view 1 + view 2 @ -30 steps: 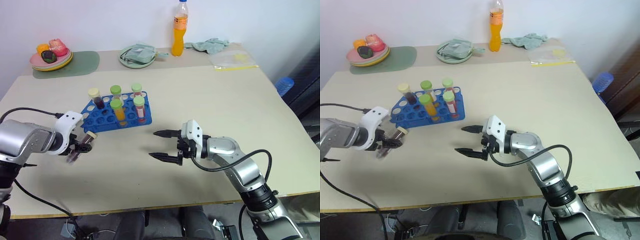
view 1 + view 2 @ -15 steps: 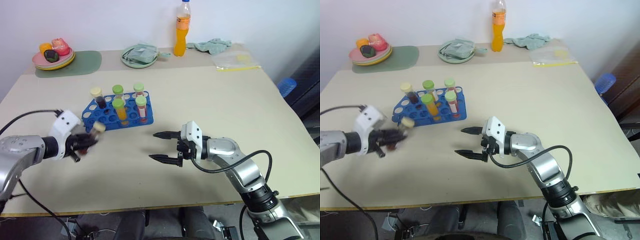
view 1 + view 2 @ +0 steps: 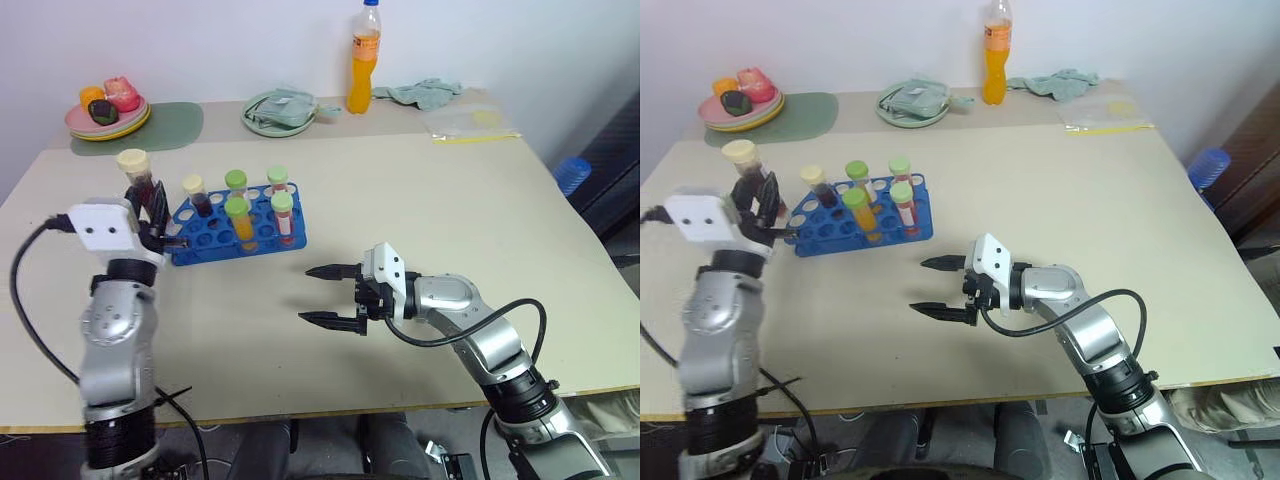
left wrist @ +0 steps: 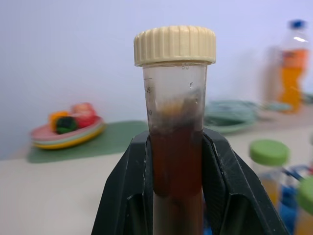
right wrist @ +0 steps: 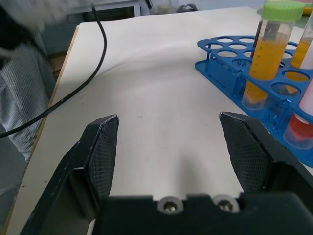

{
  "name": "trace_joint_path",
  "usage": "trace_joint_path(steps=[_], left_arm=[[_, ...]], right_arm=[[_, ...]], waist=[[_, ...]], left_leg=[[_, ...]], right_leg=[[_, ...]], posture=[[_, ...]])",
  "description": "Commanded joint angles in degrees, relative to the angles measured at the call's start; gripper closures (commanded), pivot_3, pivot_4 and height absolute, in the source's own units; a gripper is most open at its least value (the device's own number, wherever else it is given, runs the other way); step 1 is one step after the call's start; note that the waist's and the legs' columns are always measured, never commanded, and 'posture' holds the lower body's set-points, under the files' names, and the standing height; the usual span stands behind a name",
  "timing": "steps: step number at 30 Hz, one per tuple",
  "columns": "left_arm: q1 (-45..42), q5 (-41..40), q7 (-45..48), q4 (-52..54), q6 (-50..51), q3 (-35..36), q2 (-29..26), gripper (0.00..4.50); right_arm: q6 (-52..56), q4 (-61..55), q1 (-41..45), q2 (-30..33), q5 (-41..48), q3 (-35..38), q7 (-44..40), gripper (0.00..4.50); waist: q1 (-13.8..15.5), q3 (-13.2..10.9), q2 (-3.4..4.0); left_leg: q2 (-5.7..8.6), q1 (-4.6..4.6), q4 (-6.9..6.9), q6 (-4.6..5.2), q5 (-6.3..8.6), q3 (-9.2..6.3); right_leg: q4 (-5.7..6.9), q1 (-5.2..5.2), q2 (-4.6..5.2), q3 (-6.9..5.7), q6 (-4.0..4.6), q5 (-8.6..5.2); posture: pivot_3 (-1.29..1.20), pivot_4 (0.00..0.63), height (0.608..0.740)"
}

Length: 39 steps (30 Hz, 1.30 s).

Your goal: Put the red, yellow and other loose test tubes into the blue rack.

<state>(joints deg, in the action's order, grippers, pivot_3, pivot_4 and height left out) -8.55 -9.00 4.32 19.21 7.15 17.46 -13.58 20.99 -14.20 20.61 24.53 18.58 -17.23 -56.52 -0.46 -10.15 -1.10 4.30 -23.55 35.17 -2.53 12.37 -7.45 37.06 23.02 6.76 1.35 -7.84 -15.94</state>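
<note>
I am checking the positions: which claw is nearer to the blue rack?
The left. The left claw, shut on the dark tube, is beside the blue rack's left end. The right claw is open, over the table, apart from the rack.

The two head views looked forward and down from above the near edge of the table (image 3: 420, 200), taking in its whole top up to the wall. Both shared the same scene, the right eye view offset slightly sideways. The left wrist view faced level across the table toward the wall, very close to a cream-capped tube (image 4: 175, 122) between its own fingers (image 4: 128, 196); it shared the stacked plates (image 4: 68, 134) and orange bottle (image 4: 292, 63) with the head views. The right wrist view sat low and near the tabletop, looking past its fingers (image 5: 100, 152) at the blue rack (image 5: 234, 63), also visible from the head.
</note>
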Motion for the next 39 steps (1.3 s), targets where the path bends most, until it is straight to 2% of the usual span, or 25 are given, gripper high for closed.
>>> trace_joint_path(steps=[1,8,12,17,29,32,36,37,39], left_arm=[[-0.35,4.68,-3.42,-3.38,-7.23,-2.22,2.42,3.7],[-2.44,6.14,-4.77,-10.13,-9.7,-5.24,5.28,3.7],[-2.51,8.23,-4.72,-11.96,-8.75,-7.1,4.65,3.7],[-3.95,9.35,-5.75,-14.62,-7.2,-7.81,4.82,3.7],[-5.47,7.49,-6.57,-18.7,-10.73,-7.47,6.39,3.7],[-3.92,3.56,-4.68,-16.79,-8.21,-6.81,7.42,2.35],[-2.7,2.7,-4.7,-14.28,-8.5,-5.93,7.32,0.32],[-2.23,1.33,-4.43,-12.93,-8.15,-5.14,7.31,0.03],[-0.47,-1.62,-2.79,-9.52,-7.39,-3.73,6.56,0.03]], right_arm=[[-0.4,-0.84,1.14,-0.24,0.45,0.02,-0.39,0.85],[-0.03,-1.14,0.88,-0.7,0.46,0.25,0.59,0.85],[-0.03,-1.31,0.71,-0.82,0.42,0.41,1.06,0.85],[0.16,-1.31,0.64,-1.04,0.63,0.32,1.47,0.85],[0.4,-1.8,0.37,-1.31,0.71,0.21,1.82,0.85],[0.39,-1.84,0.33,-1.17,0.65,0.41,2.0,0.85],[-0.58,-1.17,0.75,-1.59,0.45,1.29,3.02,0.85],[-0.42,-0.99,1.06,-1.83,0.76,1.87,3.5,0.85],[0.06,-1.01,1.49,-1.64,1.56,3.0,3.73,0.85]], waist=[[-0.09,0.0,0.0],[-0.08,0.0,0.0],[-0.15,0.0,0.0],[-0.14,0.0,0.0],[-0.06,0.01,0.0],[-0.09,0.01,0.0],[-0.2,0.01,0.0],[-0.2,0.0,0.0],[-0.25,0.01,0.0]], left_leg=[[0.0,0.0,-0.01,0.0,0.0,0.01],[0.0,0.0,0.0,0.0,0.0,0.0],[0.02,0.0,0.02,0.01,0.0,0.0],[0.02,0.0,0.02,0.01,0.0,-0.02],[0.03,0.01,0.05,0.0,-0.01,-0.04],[0.02,0.01,0.05,0.0,-0.01,-0.05],[0.02,0.01,0.04,0.0,-0.01,-0.08],[0.0,0.01,0.04,0.0,-0.01,-0.08],[-0.01,0.01,0.03,0.0,0.0,-0.1]], right_leg=[[0.0,0.01,0.0,0.01,0.0,0.0],[0.01,0.0,-0.03,-0.01,0.0,0.0],[0.01,-0.01,-0.03,-0.01,-0.01,0.0],[0.02,-0.01,-0.04,-0.02,-0.01,0.0],[0.02,-0.04,-0.04,-0.04,-0.01,0.0],[0.02,-0.05,-0.04,-0.04,-0.01,0.0],[0.03,-0.02,-0.05,-0.04,-0.01,0.0],[0.03,-0.02,-0.07,-0.04,-0.01,0.0],[0.02,-0.02,-0.07,-0.04,-0.01,0.0]], posture=[[0.0,0.15,0.74],[0.0,0.15,0.74],[0.0,0.15,0.74],[0.0,0.15,0.74],[0.0,0.15,0.74],[0.0,0.15,0.74],[0.0,0.15,0.74],[0.0,0.15,0.74],[0.0,0.15,0.74]])
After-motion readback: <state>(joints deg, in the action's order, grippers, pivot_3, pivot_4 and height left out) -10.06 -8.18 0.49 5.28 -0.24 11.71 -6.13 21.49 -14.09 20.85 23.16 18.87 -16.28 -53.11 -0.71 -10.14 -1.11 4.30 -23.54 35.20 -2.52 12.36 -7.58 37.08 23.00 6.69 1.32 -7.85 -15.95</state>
